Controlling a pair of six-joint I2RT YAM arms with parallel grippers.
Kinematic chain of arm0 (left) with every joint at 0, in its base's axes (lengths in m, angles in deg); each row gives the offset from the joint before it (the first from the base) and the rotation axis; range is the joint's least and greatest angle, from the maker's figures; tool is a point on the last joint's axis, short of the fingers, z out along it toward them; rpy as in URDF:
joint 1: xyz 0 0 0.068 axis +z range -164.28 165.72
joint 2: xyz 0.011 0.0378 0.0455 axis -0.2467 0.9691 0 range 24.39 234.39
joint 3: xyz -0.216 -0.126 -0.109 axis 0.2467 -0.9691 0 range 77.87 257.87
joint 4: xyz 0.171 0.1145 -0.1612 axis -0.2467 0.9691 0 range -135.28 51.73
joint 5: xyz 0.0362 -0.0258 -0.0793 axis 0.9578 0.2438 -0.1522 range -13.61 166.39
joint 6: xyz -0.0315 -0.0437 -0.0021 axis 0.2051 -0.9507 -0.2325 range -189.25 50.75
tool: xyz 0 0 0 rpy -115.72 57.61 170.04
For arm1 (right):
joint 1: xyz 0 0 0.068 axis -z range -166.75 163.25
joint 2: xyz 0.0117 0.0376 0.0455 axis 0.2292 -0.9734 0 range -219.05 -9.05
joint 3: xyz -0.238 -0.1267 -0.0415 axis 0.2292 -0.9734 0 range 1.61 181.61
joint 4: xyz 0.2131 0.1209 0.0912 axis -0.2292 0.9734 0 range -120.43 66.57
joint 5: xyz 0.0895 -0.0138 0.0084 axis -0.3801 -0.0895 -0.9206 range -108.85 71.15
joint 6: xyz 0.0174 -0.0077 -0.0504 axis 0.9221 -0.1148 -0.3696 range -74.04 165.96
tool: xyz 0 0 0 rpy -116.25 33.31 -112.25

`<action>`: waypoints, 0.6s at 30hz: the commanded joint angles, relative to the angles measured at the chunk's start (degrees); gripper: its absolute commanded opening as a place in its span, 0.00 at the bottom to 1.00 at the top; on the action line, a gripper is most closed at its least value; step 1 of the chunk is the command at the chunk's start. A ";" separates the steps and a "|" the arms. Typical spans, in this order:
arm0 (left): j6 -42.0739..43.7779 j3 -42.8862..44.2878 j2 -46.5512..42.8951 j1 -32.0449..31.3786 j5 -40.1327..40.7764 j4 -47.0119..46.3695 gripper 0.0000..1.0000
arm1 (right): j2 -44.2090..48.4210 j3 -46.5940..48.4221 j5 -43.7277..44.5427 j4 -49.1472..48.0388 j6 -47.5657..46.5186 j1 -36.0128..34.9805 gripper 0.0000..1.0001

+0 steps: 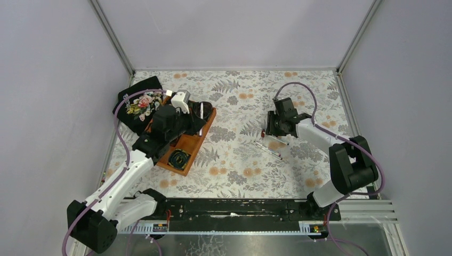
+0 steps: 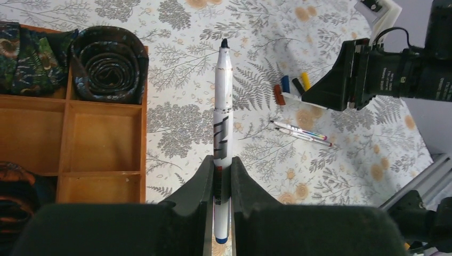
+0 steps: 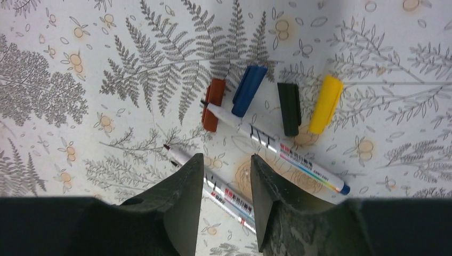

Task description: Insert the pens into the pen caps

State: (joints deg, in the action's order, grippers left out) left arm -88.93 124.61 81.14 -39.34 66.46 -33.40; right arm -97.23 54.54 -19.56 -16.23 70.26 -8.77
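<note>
White barrel of the held pen [image 2: 223, 106] sits pinched between the left gripper [image 2: 218, 162] jaws, which are closed tight on it. Its blue end is toward the wrist and its dark tip points straight out along the jaw line. Behind and to the right of that tip, well apart from it, two loose pens [image 2: 301, 133] lie side by side on the fern-print cloth [image 2: 176, 122]. Right gripper [image 3: 226, 160] hangs over them, jaws spread and empty. Just beyond lie red cap [image 3: 215, 104], blue cap [image 3: 248, 89], black cap [image 3: 289, 108] and yellow cap [image 3: 325, 103], flat in a row. A third pen [image 3: 277, 149] has its tip between red and blue. Right arm is far nearer the caps. Likely a cap must be raised mouth-on to the held tip.
</note>
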 commanded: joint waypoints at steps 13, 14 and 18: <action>2.97 -1.71 -0.72 0.27 0.34 -0.26 0.00 | -9.29 5.41 -2.05 -3.54 -7.66 1.21 0.54; 2.90 -1.74 -0.72 0.27 0.41 -0.25 0.00 | -9.32 5.21 -3.06 -3.48 -7.64 1.20 0.54; 2.90 -1.54 -0.34 0.29 0.23 -0.28 0.00 | -8.20 3.63 -6.14 -2.82 -7.09 1.23 0.53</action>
State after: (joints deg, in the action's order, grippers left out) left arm -87.34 123.50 80.83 -39.34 67.40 -32.41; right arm -106.96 57.90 -21.75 -18.70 63.83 -7.77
